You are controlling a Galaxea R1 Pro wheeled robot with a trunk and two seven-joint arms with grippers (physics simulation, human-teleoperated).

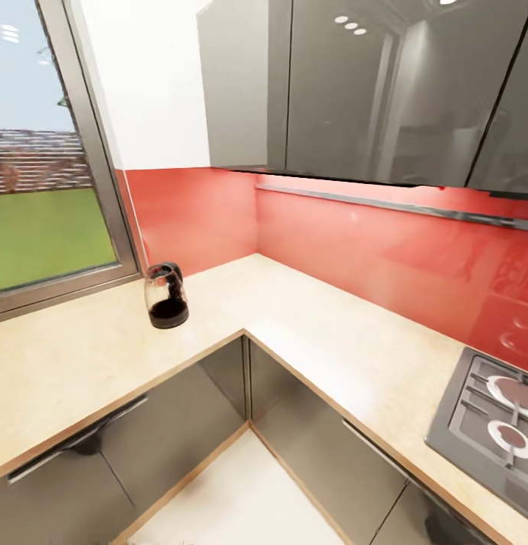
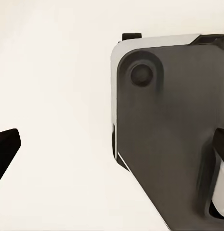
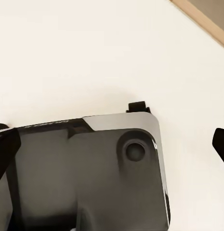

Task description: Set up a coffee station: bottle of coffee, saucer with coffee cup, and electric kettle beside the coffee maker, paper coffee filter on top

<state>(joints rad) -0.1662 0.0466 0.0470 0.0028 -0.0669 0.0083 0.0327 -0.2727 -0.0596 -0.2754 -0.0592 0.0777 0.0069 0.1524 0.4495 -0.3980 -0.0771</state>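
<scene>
The stove (image 1: 491, 424) at the right is cut off by the picture's edge. Through the kettle's (image 1: 167, 296) glass, its contents look blurred.

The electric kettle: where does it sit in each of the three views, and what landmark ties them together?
Head view: the electric kettle stands upright on the kitchen countertop, left of centre, near the window and the inside corner.
Left wrist view: not in it; pale floor and the robot's dark base.
Right wrist view: not in it; the same floor and base.
Shared landmark: the pale floor, also seen low in the head view.
</scene>
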